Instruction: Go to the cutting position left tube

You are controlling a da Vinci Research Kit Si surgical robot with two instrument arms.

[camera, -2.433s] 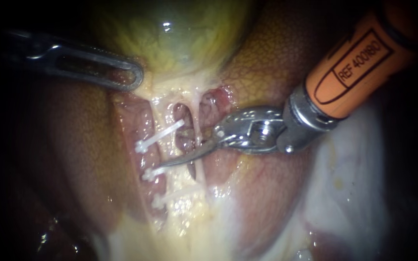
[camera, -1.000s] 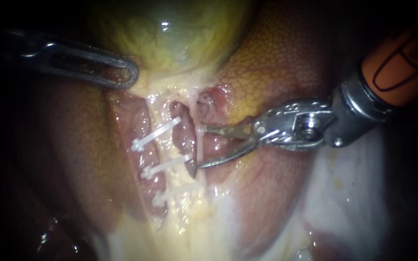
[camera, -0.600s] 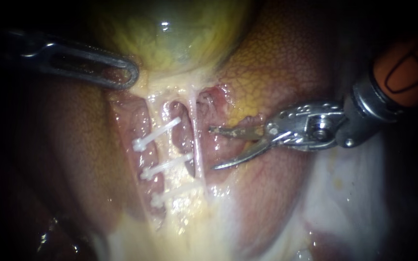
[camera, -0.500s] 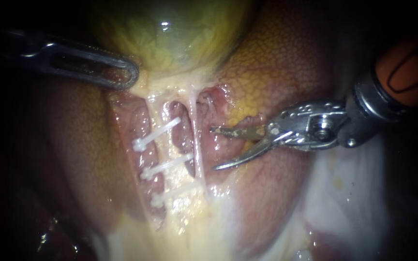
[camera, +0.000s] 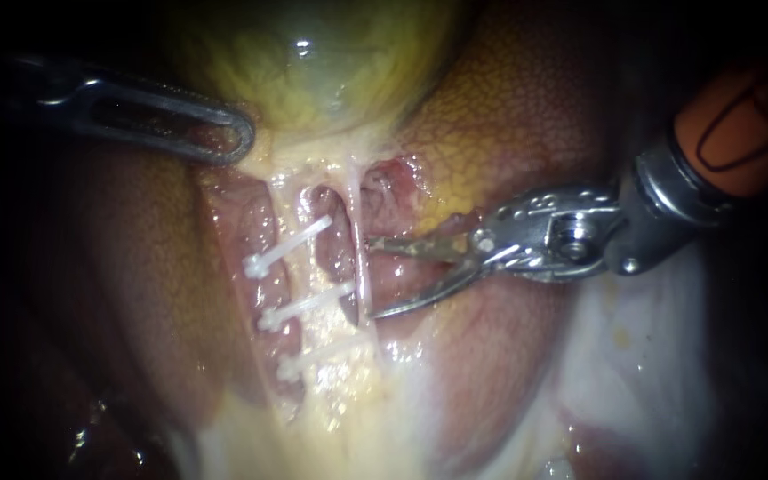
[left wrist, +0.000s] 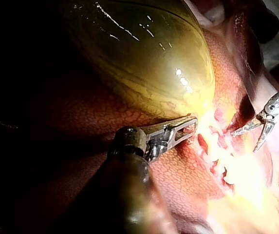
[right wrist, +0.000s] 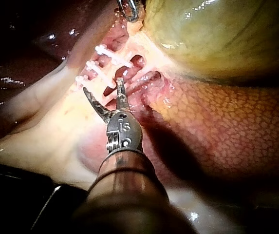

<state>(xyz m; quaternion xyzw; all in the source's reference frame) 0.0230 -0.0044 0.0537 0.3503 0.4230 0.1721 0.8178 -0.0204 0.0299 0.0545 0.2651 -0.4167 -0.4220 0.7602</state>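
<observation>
The left tube [camera: 293, 280] runs down from the gallbladder's neck toward the lower middle of the endoscope view. It is pale and taut, with three white clips [camera: 304, 307] set across it. Just to its right, past a dark red window, lies the thinner right tube [camera: 359, 267].

My right instrument [camera: 374, 277] comes in from the right with its two curved jaws spread wide and gripping nothing. Both tips sit at the right tube, one higher and one lower along it, short of the clipped tube. I judge the step only partly done, because the wrong strand is at the mouth of the jaws and the target lies beyond it.

To do this well, I would carry the tips past the right tube without snagging it. Then I would settle the open jaws around the left tube in a gap between two clips, square to the tube and clear of the clips themselves. Which gap is meant I cannot tell from here. The jaws should stay apart until both tips show on the tube's far side.

My left instrument [camera: 240, 140] reaches in from the left. As far as I can judge, its jaws are clamped on the gallbladder [camera: 313, 62] at the neck. That holds both tubes stretched over the liver [camera: 508, 116] — I would not let that tension slacken during the approach.
</observation>
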